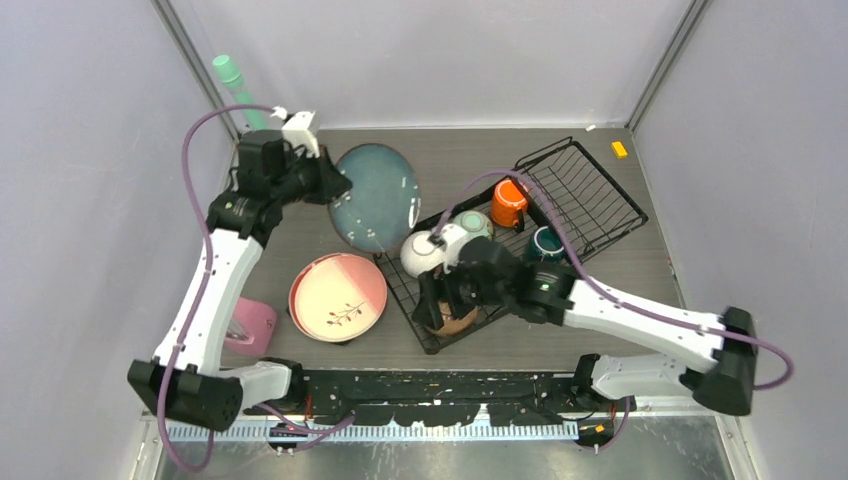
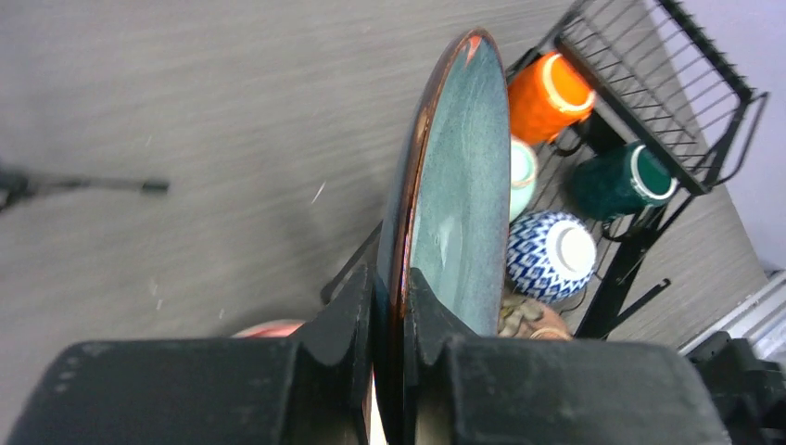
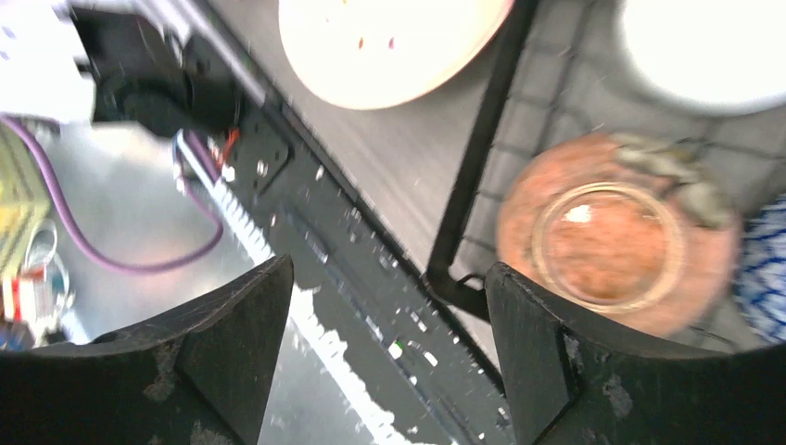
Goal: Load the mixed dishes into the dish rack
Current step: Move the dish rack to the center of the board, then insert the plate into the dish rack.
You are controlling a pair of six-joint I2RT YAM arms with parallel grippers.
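Left gripper (image 1: 337, 186): upper left of frame, jaws pinched on teal plate (image 2: 463, 185) rim.
Right gripper (image 3: 385, 287): lower centre, jaws wide apart.

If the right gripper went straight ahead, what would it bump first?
Likely the dish rack edge or the brown bowl beside it; depth is unclear.

table (image 1: 470, 150): grey wood | on it: dish rack (image 1: 590, 195), pink plate (image 1: 338, 297), pink cup (image 1: 250, 328), yellow block (image 1: 619, 150)
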